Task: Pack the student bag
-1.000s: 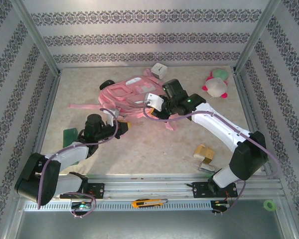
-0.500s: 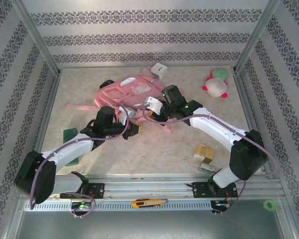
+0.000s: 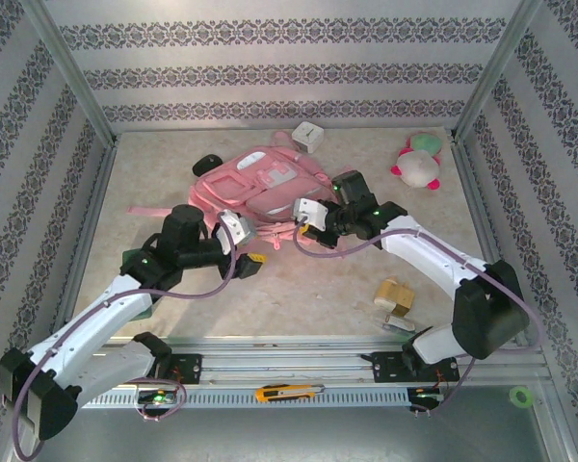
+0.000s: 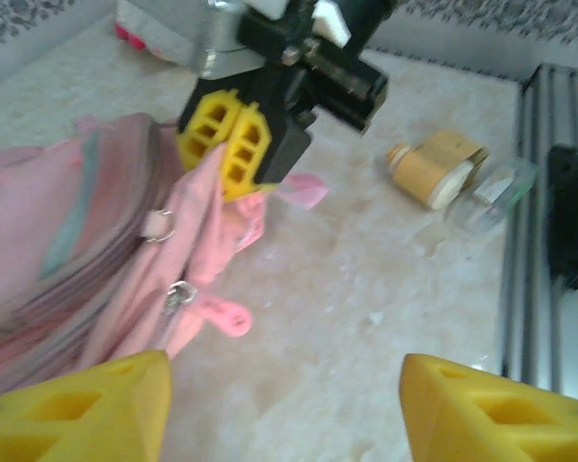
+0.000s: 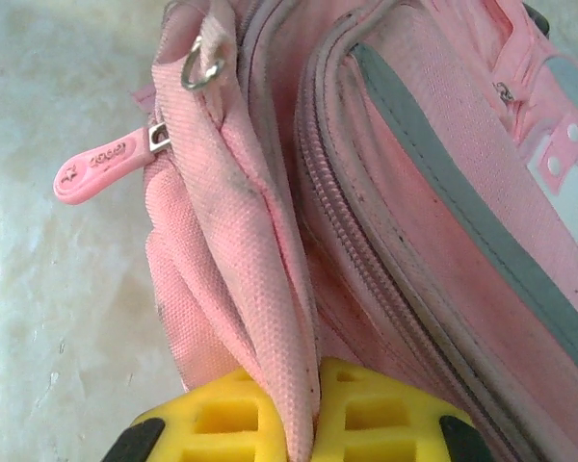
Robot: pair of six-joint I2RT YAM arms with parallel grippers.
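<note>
The student bag (image 3: 260,183) lies on its back in the far middle of the bench (image 3: 299,279). Its pocketed front faces up and a loose strap (image 3: 149,206) trails off to the left. Its long axis seems to run across the bench, slanting a little from near-left to far-right. Which end is the top is hard to tell from above.

The right claw (image 5: 303,423) is clamped on a fold of pink fabric at the bag's near edge. The right wrist view shows the fold squeezed between the two yellow fingers, with a zip pull (image 5: 101,166) and a small metal ring (image 5: 202,67) just beyond it. The grip is probably there to pin or lift that side of the bag, so that a zip can be drawn against it or an opening held up for loading.

The left claw (image 4: 284,395) hovers just to the left of that spot. Its jaws are spread wide with nothing between them, and it faces the pinched fold and the zip pull. It looks placed to take the pull or a second hold on the fabric.

A plush toy (image 3: 417,164) sits well apart at the far right, a white box (image 3: 308,137) lies just beside the bag's far edge, and a tan wooden-looking object (image 3: 395,292) rests near the right arm. No compartment looks open, so the task seems to be at the opening stage.
</note>
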